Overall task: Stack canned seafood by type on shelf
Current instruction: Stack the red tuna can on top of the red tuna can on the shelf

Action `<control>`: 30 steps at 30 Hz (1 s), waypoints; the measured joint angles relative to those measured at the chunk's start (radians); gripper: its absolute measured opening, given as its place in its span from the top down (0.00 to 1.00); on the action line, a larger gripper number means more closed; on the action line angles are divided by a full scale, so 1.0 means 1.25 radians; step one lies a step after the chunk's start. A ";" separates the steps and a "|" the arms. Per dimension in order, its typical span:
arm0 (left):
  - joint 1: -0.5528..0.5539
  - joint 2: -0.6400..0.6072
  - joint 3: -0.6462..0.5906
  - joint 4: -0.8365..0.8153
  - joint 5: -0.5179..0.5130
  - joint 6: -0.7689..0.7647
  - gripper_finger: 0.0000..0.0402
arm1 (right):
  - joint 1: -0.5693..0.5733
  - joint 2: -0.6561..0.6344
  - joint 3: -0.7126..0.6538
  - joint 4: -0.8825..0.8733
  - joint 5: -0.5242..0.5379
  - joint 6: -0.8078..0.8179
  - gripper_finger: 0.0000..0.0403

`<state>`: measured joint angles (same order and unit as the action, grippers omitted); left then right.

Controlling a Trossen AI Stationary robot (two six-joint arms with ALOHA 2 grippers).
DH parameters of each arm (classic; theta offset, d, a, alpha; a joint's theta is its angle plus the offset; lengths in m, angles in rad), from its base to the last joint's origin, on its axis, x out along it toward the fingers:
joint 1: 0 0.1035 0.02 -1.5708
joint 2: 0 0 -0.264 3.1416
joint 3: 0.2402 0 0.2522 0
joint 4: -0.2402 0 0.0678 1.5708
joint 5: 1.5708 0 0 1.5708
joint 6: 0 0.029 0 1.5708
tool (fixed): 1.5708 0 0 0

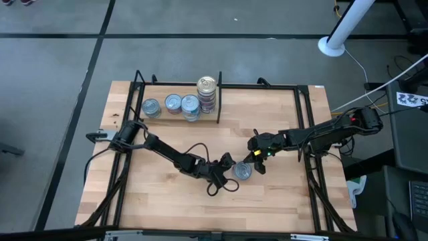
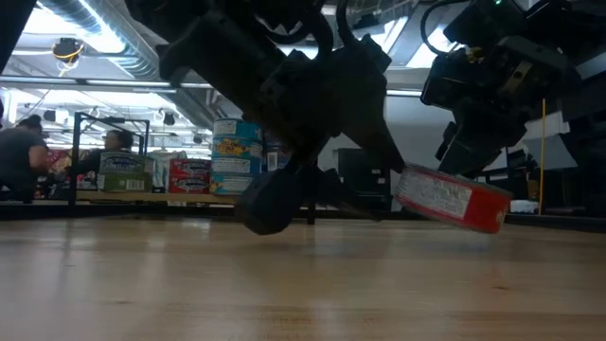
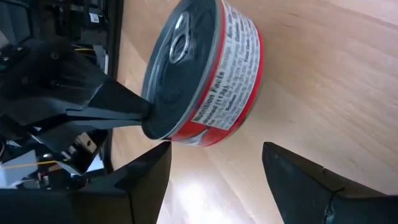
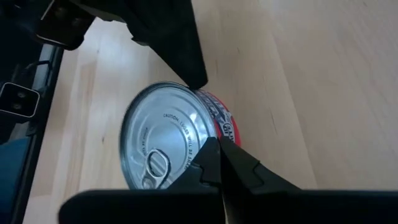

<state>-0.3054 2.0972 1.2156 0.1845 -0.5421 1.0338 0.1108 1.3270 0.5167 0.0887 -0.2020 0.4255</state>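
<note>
A: One tin [image 1: 242, 171] is what we are working on, the red-labelled one with the pull-tab top. It is sitting mid-board, well apart from the others, and both our grippers are crowding it.

B: Which of us is nearer?

A: We are judging it about even. The right gripper [image 4: 214, 163] is pinching the tin's rim between its closed fingertips, holding the tin. The left gripper [image 3: 214, 165] is waiting with its fingers spread and empty, the tin lying straight ahead of the gap, just beyond the tips.

B: And how is the tin lying?

A: In the low view we are seeing it tilted, one edge lifted off the wood, so its short axis is leaning rather than standing upright. Its flat top is turning toward the right gripper's side.

B: So the open fingers need the label wall, not the lid.

A: That is our reading. We are guessing the left gripper should close across the round side. The other tins [image 1: 172, 105] are grouped at the far edge, left of the divider bar [image 1: 219, 100], with a stack [image 1: 207, 94] beside it.
</note>
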 joint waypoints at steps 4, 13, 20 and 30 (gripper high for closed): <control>-0.004 0.000 0.000 0.001 -0.040 0.003 0.38 | 0.000 0.000 0.000 0.001 -0.001 0.000 1.00; -0.012 0.000 0.000 0.044 -0.068 -0.011 0.38 | 0.000 0.000 0.000 0.011 0.000 0.000 1.00; -0.013 0.000 -0.001 0.056 -0.069 0.022 0.38 | 0.000 0.000 0.000 0.028 0.002 0.019 1.00; -0.018 0.000 -0.001 0.077 -0.074 0.025 0.38 | 0.000 0.000 0.000 0.029 0.009 0.065 1.00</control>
<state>-0.3285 2.0972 1.2144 0.2810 -0.6343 1.0655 0.1108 1.3270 0.5167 0.1244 -0.1913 0.5069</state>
